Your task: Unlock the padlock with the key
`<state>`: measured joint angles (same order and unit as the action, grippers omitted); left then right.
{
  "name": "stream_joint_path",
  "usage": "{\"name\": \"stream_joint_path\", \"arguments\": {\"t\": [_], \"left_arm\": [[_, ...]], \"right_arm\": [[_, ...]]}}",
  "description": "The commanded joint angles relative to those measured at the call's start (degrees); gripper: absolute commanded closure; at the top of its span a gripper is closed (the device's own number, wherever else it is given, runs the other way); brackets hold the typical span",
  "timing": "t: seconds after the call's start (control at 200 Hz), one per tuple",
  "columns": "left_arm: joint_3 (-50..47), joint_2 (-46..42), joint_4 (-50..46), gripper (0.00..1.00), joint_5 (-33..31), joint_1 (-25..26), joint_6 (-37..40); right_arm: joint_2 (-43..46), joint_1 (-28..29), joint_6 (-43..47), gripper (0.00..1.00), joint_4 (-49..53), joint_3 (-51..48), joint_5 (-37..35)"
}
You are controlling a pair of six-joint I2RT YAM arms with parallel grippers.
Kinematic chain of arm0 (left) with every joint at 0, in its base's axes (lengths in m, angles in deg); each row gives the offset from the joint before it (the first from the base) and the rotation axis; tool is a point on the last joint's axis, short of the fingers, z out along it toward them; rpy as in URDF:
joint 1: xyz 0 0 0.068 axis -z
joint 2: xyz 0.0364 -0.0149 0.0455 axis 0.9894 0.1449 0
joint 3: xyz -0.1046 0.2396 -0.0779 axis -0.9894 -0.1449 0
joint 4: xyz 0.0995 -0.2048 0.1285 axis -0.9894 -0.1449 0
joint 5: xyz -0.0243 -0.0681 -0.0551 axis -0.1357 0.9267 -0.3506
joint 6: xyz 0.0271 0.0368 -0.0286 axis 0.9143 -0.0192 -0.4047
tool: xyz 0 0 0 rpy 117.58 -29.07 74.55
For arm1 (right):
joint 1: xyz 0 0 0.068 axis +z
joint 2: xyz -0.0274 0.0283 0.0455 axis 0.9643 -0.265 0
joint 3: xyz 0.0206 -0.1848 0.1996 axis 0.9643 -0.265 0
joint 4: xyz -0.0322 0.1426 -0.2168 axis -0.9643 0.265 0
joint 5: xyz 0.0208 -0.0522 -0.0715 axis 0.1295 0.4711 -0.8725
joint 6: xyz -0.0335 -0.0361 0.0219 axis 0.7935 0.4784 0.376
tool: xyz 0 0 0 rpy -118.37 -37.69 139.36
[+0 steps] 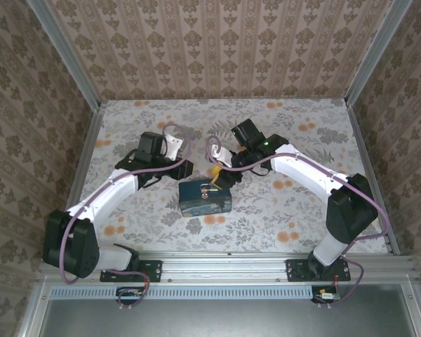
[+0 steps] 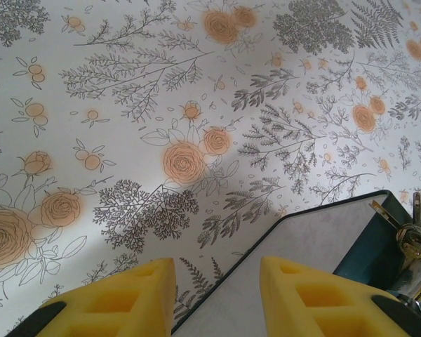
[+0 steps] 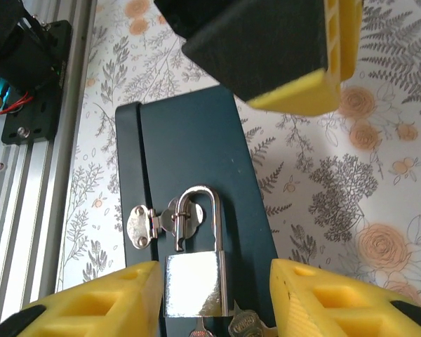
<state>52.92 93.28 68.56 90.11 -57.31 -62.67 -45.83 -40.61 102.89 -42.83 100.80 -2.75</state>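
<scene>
Damask-papered walls [image 1: 217, 49], floral tablecloth [image 1: 288, 217]

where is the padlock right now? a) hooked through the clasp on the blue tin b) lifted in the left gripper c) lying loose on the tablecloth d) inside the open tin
a: in the right wrist view the padlock has its grey shackle looped through the clasp on the closed blue tin.

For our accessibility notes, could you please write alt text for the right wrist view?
A shiny metal padlock, its shackle hooked through the clasp of a dark blue tin, sits between the open yellow jaws of the right gripper. Keys show below it; the tin rests on a floral tablecloth.
</scene>
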Motion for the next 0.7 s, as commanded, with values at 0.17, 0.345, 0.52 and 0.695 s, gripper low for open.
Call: {"name": "stream_joint_path", "arguments": {"t": [0.17, 0.345, 0.52, 0.695], "left_arm": [[1.1, -0.6, -1.8, 0.62, -0.6, 0.0, -1.0], [0.8, -1.8, -2.3, 0.61, -0.8, -0.9, -1.1], [1.8, -2.1, -3.2, 0.61, -0.6, -1.2, -0.5], [2.4, -1.8, -3.9, 0.62, 0.1, -0.9, 0.2]], "right_arm": [[1.6, 1.3, 5.5, 0.48, -3.4, -4.6, -0.5], [1.0, 1.7, 5.7, 0.49, -4.0, -6.3, -0.6], [-0.2, 2.2, 5.5, 0.55, -6.1, -7.3, -3.6], [-0.1, 2.1, 4.1, 0.63, -4.8, -6.0, -4.4]]}}
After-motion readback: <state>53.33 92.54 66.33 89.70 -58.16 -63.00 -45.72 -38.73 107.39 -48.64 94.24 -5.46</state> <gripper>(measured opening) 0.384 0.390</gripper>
